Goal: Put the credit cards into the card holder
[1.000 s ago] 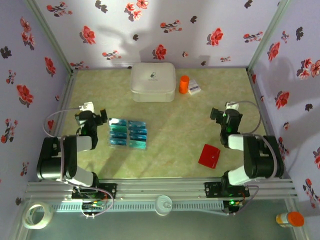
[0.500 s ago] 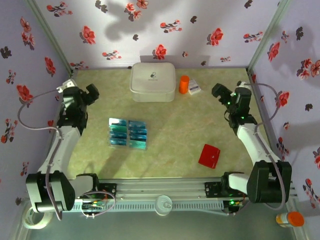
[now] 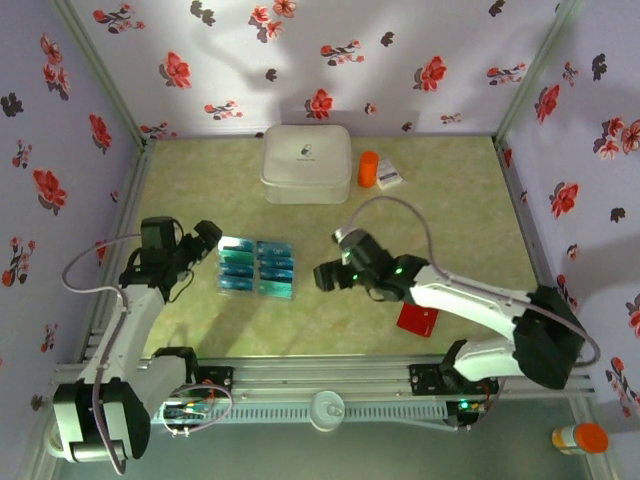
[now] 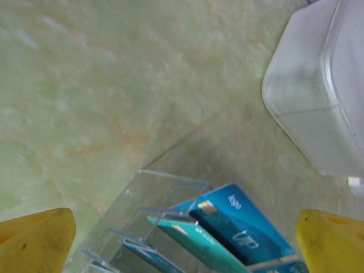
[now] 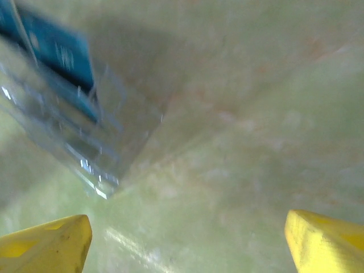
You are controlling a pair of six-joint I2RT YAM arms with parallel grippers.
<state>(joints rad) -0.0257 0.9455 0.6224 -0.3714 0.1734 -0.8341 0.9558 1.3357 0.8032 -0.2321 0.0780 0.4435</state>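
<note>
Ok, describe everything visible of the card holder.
The card holder is a small, flat, bright-red wallet, roughly square, apparently folded shut, since just red shows. It lies on the green table right of centre, toward the near edge, turned at an angle. The right arm crosses above its far edge, hiding part of it. Nothing grips it.

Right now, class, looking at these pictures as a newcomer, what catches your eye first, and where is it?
The rows of teal credit cards stand out in a clear rack, left of the table's middle, flanked by the open left fingers and right fingers. The bright red card holder lies near the front right, partly under the right arm, and a big white box sits at the back wall.
</note>
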